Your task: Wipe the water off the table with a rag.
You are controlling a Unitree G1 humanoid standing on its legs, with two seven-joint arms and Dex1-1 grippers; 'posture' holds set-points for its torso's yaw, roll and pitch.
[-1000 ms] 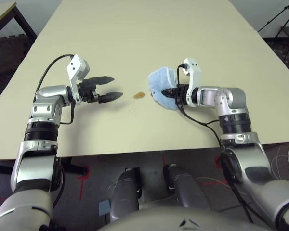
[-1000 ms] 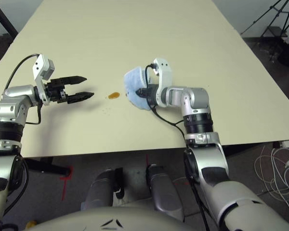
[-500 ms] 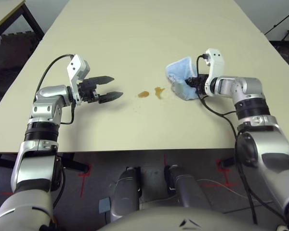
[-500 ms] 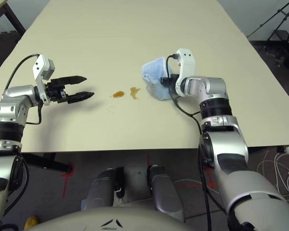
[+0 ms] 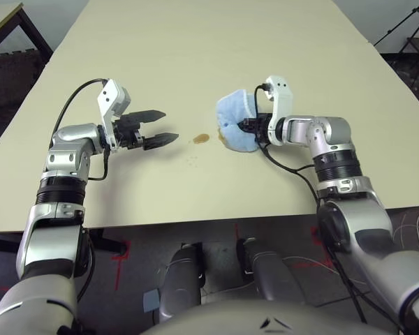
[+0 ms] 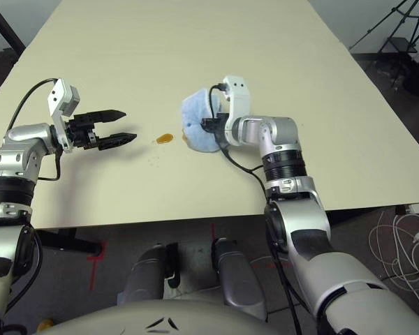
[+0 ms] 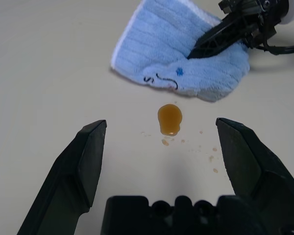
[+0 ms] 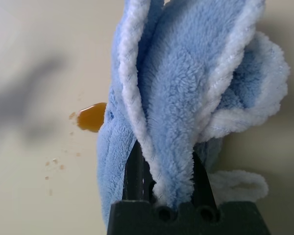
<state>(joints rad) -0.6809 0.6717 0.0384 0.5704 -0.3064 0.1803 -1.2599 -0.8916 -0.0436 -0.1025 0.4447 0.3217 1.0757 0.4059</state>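
Your left gripper (image 5: 162,127) hovers above the pale bench (image 5: 195,49), fingers spread wide, holding nothing. At its 3 o'clock sits one amber drop of water (image 5: 200,138). Just beyond, again at 3 o'clock, your right gripper (image 5: 246,126) pinches the blue rag (image 5: 236,120), which rests on the bench.

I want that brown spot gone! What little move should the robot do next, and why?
Probably slide the rag a bit further toward the robot's left, over the brown drop. The right tool grips the rag on the table, and the drop lies bare just beside the rag's edge.
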